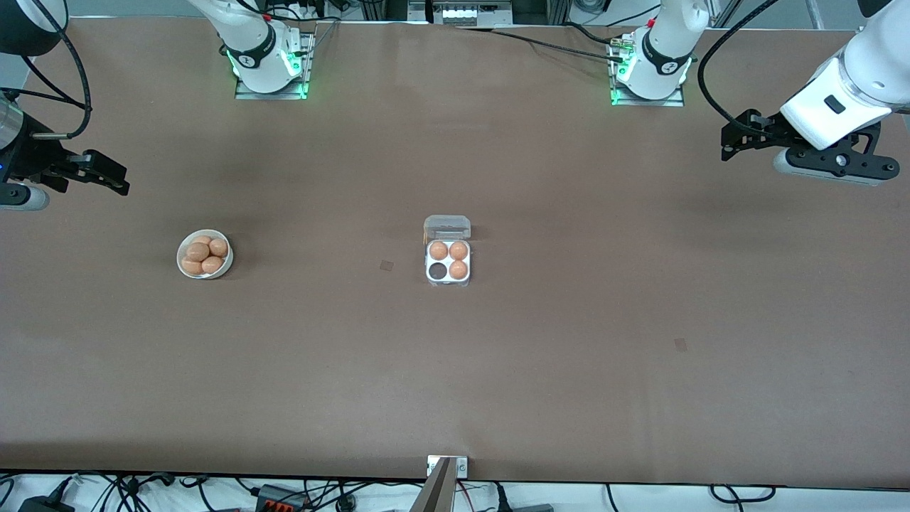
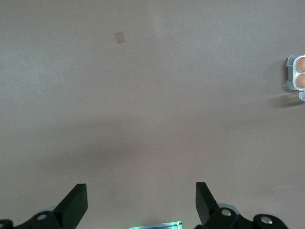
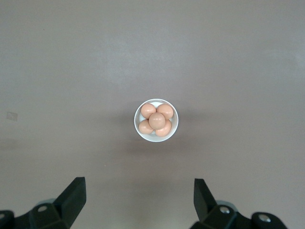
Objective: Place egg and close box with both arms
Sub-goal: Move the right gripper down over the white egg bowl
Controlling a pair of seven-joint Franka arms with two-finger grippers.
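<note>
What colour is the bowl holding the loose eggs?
White; the bowl shows best in the right wrist view, with tan-orange eggs piled inside.

The bench (image 1: 569,355) wears a matt brown covering, smooth, like paper or thin board. Near its middle the box (image 1: 448,260) is clear glossy plastic, lid (image 1: 447,227) transparent over a whitish tray. Toward the right arm's end from the box, a glossy white bowl (image 1: 205,254) holds smooth, faintly sheened tan eggs (image 3: 157,120). Both arms look hard white plastic, their pincers matt black.
</note>
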